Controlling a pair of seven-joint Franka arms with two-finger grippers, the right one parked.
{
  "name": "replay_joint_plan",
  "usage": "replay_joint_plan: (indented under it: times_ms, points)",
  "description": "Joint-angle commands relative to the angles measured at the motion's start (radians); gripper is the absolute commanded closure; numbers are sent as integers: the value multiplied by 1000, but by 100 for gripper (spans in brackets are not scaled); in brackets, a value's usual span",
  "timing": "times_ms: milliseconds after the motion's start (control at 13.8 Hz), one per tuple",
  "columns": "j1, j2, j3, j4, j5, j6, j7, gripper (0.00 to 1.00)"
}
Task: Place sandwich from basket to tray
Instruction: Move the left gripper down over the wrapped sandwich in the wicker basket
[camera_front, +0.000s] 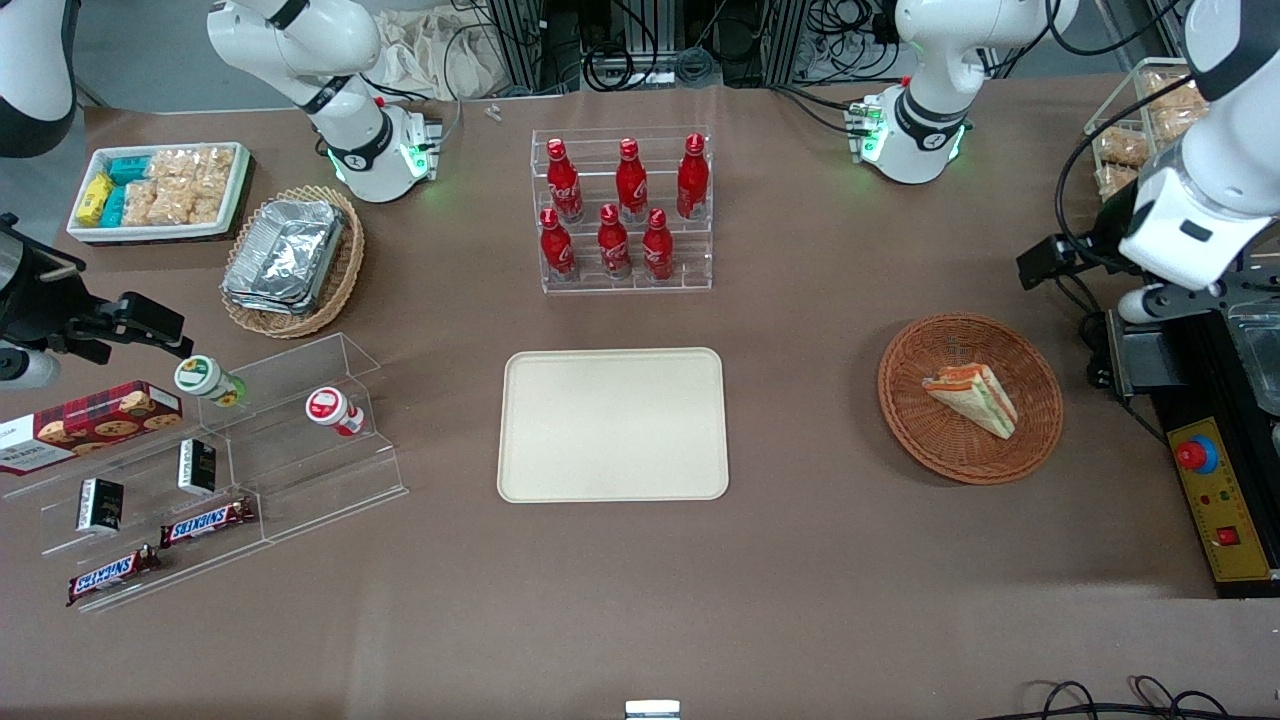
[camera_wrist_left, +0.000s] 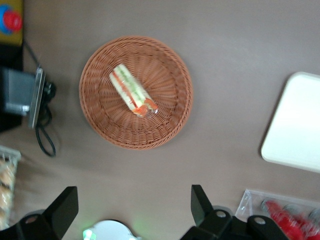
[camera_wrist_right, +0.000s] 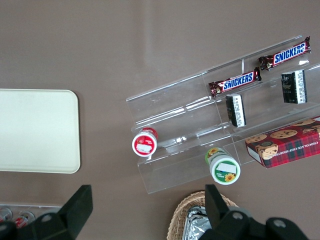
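Note:
The sandwich (camera_front: 972, 398), a clear-wrapped white-bread wedge with orange, red and green layers, lies in the round reddish-brown wicker basket (camera_front: 915, 425). In the left wrist view the sandwich (camera_wrist_left: 131, 91) lies near the middle of the basket (camera_wrist_left: 170, 120). My left gripper (camera_wrist_left: 132, 205) is open and empty, with its black fingers (camera_wrist_left: 64, 206) spread wide. It hangs high over the bare table beside the basket, at the working arm's end. The cream-beige tray (camera_front: 612, 425) lies flat mid-table with nothing on it; its corner also shows in the left wrist view (camera_wrist_left: 295, 125).
A clear rack of red bottles (camera_front: 622, 210) stands farther from the front camera than the tray. A black and yellow control box with a red button (camera_front: 1215, 490) lies beside the basket. Toward the parked arm's end are a tan basket of foil trays (camera_front: 292, 258), a white snack bin (camera_front: 160, 190) and clear snack shelves (camera_front: 230, 460).

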Motion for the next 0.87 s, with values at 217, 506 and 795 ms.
replay_joint_plan:
  times_ms: [217,506,795]
  points:
    - [49,169,2,-7,47,63,-297,0]
    - [75,229,1,-155,42,287,-480,0]
    - [77,248,2,-315,45,489,-605,0]
